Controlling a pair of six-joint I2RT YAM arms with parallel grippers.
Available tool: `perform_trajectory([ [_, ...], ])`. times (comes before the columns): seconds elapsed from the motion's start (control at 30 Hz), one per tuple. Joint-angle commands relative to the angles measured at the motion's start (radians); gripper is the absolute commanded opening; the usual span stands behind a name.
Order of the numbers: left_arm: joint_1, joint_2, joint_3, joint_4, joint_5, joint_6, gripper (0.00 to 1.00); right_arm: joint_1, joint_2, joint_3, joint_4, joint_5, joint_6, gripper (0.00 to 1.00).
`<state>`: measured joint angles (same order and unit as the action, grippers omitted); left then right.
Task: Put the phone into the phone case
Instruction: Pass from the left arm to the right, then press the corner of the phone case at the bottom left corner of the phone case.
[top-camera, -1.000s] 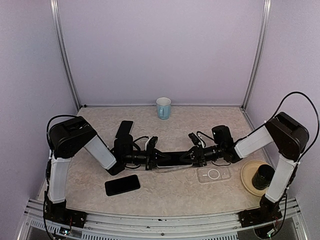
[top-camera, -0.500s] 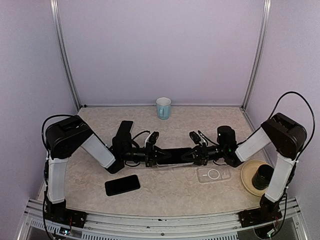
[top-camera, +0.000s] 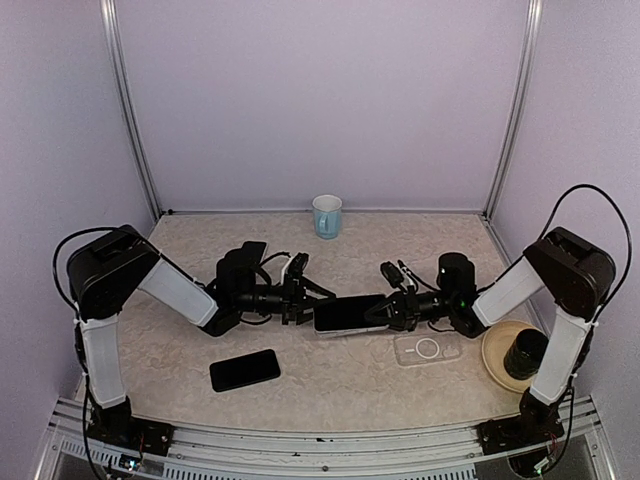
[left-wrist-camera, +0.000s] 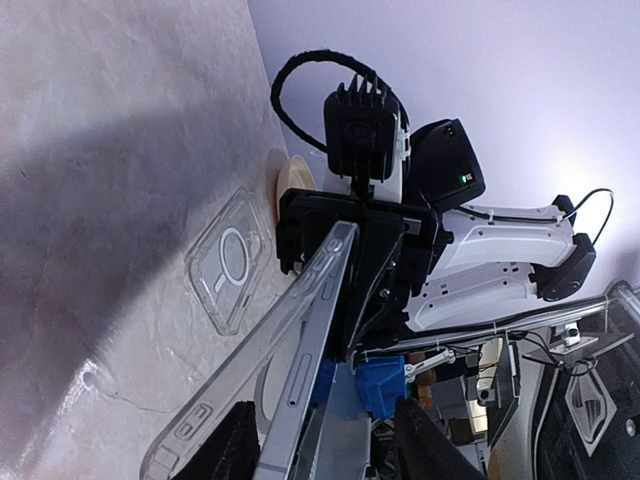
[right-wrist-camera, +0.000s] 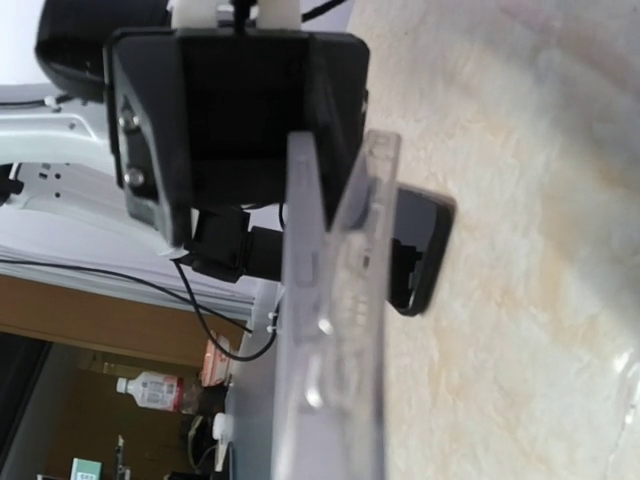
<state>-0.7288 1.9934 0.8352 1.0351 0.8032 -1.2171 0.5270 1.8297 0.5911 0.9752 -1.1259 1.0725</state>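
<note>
A dark phone (top-camera: 345, 313) hangs level above the table's middle, and my right gripper (top-camera: 380, 312) is shut on its right end. In the left wrist view the phone's silver edge (left-wrist-camera: 305, 355) runs beside a clear phone case (left-wrist-camera: 255, 370); whether it is fully seated I cannot tell. My left gripper (top-camera: 303, 292) stands open just left of the phone's free end. Its black fingers (left-wrist-camera: 235, 450) flank that end without clamping it. The right wrist view shows phone and case (right-wrist-camera: 335, 300) edge-on, hiding the right fingers.
A second clear case (top-camera: 427, 348) lies flat on the table under the right gripper. A black phone (top-camera: 245, 370) lies near the front left, another dark phone (top-camera: 250, 255) behind the left arm. A mug (top-camera: 327, 215) stands at the back, a plate (top-camera: 495, 362) with a black cup at right.
The right gripper has closed on the phone's right end. The left gripper has opened, let go of the left end and drawn back to the left.
</note>
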Motion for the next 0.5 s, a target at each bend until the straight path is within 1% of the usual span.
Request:
perform_trajectory([
  [0.0,0.031,-0.119,0.001,-0.196,-0.058,0.153,0.48,-0.006,-0.084,-0.001,-0.074,-0.039,-0.092,0.0],
  [0.13,0.046,-0.19,0.024,-0.356,-0.093,0.272,0.51,-0.008,-0.141,0.025,-0.245,-0.036,-0.224,0.0],
  [0.3,0.052,-0.26,0.067,-0.529,-0.118,0.434,0.55,-0.007,-0.227,0.072,-0.532,-0.006,-0.483,0.0],
  [0.47,0.046,-0.287,0.104,-0.606,-0.094,0.513,0.58,0.001,-0.307,0.094,-0.73,0.027,-0.686,0.0],
])
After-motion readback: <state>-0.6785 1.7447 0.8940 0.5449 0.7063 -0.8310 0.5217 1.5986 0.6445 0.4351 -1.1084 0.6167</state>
